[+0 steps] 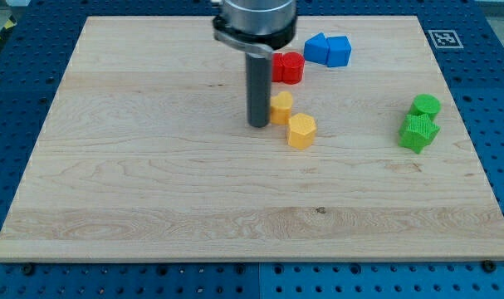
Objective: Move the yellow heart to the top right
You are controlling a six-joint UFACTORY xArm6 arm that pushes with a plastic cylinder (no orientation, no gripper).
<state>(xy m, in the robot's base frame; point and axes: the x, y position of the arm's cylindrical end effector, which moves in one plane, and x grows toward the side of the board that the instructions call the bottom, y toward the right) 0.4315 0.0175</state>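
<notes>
My tip [259, 124] stands on the counter [152, 183] just at the view's left of a small yellow block [281, 108] — touching or nearly so; its shape is partly hidden. A second yellow block [301, 131], faceted, sits just below-right of that one. The first is the heart.

I judge the push is only starting; next calls for driving rightward and up, past the red block [289, 67] and blue blocks [328, 51].

No gripper exists here. No readable writing — only a square marker [443, 38].
</notes>
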